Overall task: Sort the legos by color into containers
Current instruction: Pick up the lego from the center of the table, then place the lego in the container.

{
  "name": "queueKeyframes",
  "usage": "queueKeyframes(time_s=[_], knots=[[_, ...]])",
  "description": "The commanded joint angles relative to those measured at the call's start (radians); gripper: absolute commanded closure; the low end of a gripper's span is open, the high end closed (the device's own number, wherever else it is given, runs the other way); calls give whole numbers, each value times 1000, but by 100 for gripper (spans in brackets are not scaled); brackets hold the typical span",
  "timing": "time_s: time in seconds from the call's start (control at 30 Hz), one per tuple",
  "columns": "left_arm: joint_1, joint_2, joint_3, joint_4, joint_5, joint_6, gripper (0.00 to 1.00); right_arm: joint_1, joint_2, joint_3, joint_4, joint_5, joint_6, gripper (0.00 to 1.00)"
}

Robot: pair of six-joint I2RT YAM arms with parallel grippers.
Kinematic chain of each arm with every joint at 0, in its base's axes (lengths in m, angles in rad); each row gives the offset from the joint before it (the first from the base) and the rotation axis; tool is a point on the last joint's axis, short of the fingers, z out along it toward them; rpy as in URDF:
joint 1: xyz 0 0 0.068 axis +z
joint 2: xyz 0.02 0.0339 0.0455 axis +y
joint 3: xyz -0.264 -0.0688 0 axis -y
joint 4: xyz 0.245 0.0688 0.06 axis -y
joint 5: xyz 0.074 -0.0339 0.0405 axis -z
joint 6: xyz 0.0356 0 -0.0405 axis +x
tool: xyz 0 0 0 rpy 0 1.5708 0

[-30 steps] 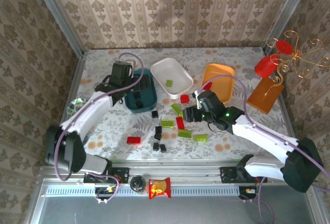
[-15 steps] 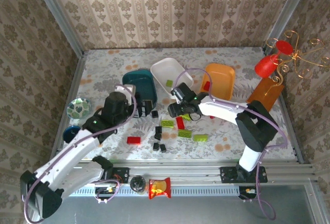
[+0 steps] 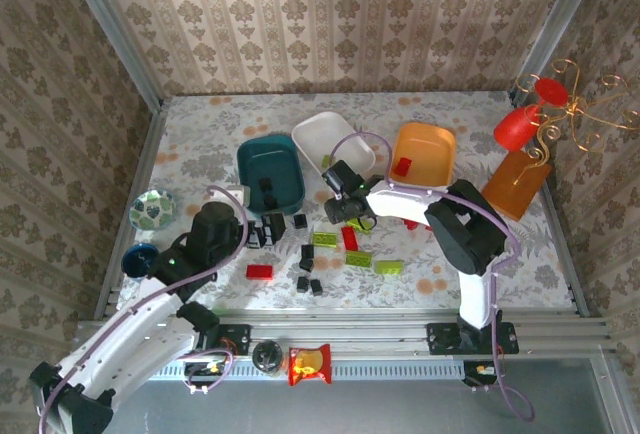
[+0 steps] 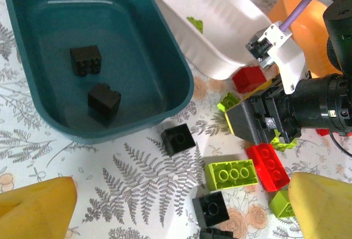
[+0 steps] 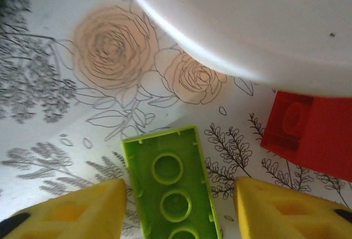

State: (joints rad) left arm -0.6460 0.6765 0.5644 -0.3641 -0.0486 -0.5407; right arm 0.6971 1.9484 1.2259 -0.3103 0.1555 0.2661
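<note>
A table under a floral cloth (image 3: 200,134) stands boxed in by damask-patterned wallpaper. At the bottom middle of the top view, on the rail in front of the table, lies a red-and-yellow snack packet (image 3: 309,365); its print is too small to read. Above it, loose legos are scattered at the centre of the frame: a red brick (image 3: 259,271) toward frame left, black bricks (image 3: 309,272) in the middle, a lime brick (image 3: 388,267) toward frame right. The left gripper (image 3: 262,232) hovers at the scatter's left edge, just below the teal tub (image 3: 246,159), its jaws spread wide with nothing between them. The right gripper (image 3: 343,212) is low over the cloth just below the white tub (image 3: 312,126). Its yellow fingers (image 5: 66,208) stand on either side of a lime green brick (image 5: 170,184), part open, a sliver of cloth showing on one side. Two black blocks (image 4: 85,60) lie in the teal tub. One lime piece (image 4: 194,24) lies in the white tub, and one red piece (image 3: 402,166) in the orange tub (image 3: 438,136) at upper right.
</note>
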Motion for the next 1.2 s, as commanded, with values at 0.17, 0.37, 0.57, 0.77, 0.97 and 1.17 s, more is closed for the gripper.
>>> queueKeyframes(time_s=[0.17, 0.37, 0.57, 0.77, 0.97, 1.17], knots=[[-10, -2, -2, -9, -5, -19, 0, 25, 45, -4, -1, 67, -28, 65], [-17, -3, -4, -14, -15, -12, 0, 26, -71, -82, 120, -26, -49, 74], [-18, -21, 3, -34, -42, 12, 0, 27, -266, -174, 206, -178, -42, 76], [-18, -38, -5, -37, -68, 30, 0, 3, -460, -208, 222, -219, -15, 76], [-17, -14, -11, -18, -62, 23, 0, -88, -352, 11, 124, -164, -42, 76], [-18, -9, -12, -15, -43, 16, 0, -152, -74, 290, 3, -98, -27, 76]])
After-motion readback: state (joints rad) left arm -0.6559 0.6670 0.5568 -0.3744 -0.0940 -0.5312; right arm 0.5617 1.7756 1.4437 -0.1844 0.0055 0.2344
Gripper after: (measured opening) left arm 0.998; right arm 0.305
